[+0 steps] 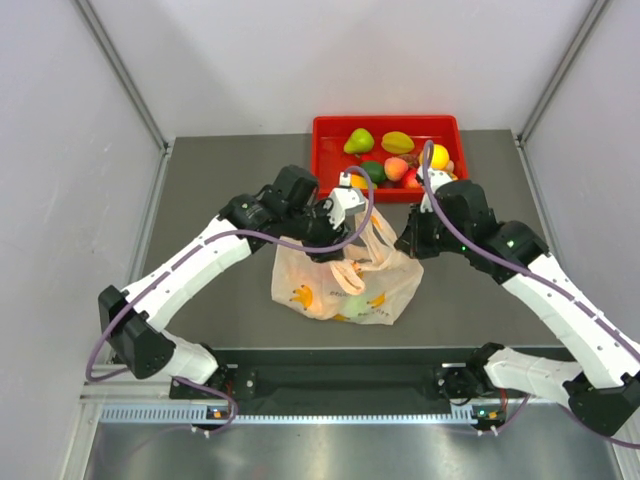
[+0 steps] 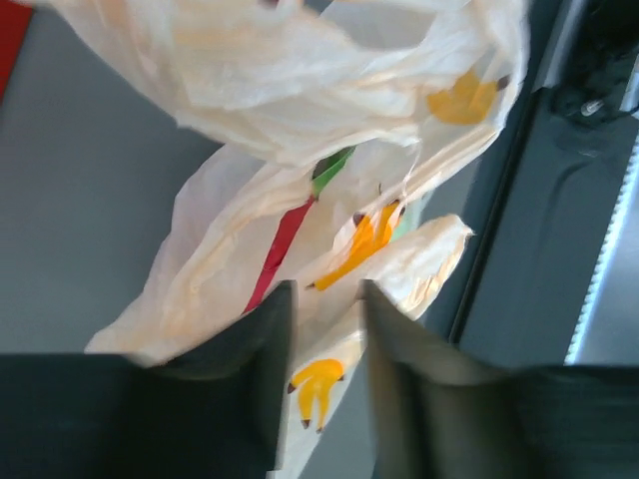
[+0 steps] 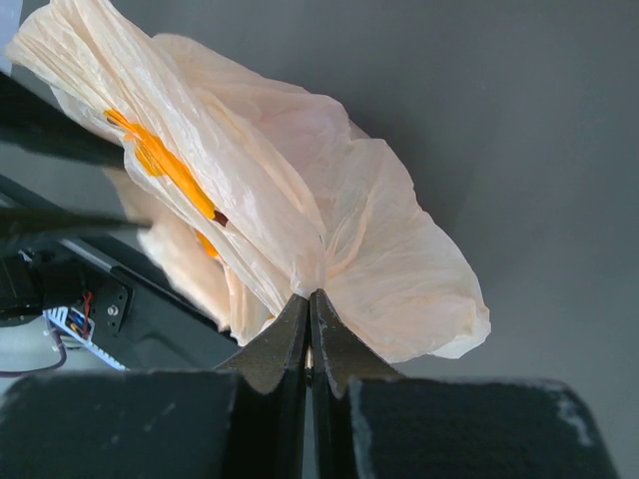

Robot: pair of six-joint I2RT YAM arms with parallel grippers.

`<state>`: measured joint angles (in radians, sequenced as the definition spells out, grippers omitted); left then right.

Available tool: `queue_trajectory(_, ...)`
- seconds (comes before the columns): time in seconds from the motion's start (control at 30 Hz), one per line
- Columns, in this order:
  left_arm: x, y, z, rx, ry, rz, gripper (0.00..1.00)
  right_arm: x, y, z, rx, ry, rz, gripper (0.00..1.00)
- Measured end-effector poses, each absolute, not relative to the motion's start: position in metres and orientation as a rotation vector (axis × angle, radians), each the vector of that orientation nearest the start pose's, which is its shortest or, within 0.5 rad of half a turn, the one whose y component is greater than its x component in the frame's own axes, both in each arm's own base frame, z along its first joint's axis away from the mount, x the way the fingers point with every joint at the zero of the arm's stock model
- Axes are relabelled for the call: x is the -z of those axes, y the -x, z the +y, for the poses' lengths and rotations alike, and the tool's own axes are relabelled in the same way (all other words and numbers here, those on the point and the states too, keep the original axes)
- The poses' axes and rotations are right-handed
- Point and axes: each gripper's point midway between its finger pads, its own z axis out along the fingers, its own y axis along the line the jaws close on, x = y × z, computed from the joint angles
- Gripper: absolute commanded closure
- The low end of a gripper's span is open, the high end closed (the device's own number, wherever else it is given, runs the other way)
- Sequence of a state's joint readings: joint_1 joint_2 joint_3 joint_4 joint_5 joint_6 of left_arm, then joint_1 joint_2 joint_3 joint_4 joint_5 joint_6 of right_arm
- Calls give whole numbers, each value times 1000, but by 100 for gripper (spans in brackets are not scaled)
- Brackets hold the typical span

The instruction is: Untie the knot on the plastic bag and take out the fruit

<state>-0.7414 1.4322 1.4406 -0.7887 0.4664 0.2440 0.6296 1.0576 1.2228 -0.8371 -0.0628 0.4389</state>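
- One plastic bag (image 1: pixel 340 290) lies on the tabletop (image 1: pixel 220 170); right pincer (image 3: pixel 310 299) is clamped on its film, left pincer (image 2: pixel 327 294) is open around a fold of it.
- Thin, soft, slippery plastic (likely tears easily): grip bunched folds, not flat film.

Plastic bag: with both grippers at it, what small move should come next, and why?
Probably shut the left gripper on the fold between its open fingers: the right gripper is pinching the plastic bag, so a second grip would let the arms pull it apart.
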Motion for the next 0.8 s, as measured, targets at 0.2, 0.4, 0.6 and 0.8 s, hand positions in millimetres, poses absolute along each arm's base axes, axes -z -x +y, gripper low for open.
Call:
queue_trajectory(0.2, -225, -240, -289, 653, -1293, 2044, 100, -258, -221, 197, -638, 256, 2310, 100)
queue_trajectory(0.4, -227, -246, -284, 598, -1263, 2045, 61, -255, -222, 200, -641, 259, 2321, 100)
queue_trajectory(0.6, -255, -242, -287, 645, -1215, 1985, 23, -255, -222, 200, -643, 259, 2320, 100)
queue_trajectory(0.8, -282, -231, -297, 751, -1238, 1907, 22, -256, -222, 200, -646, 260, 2320, 100)
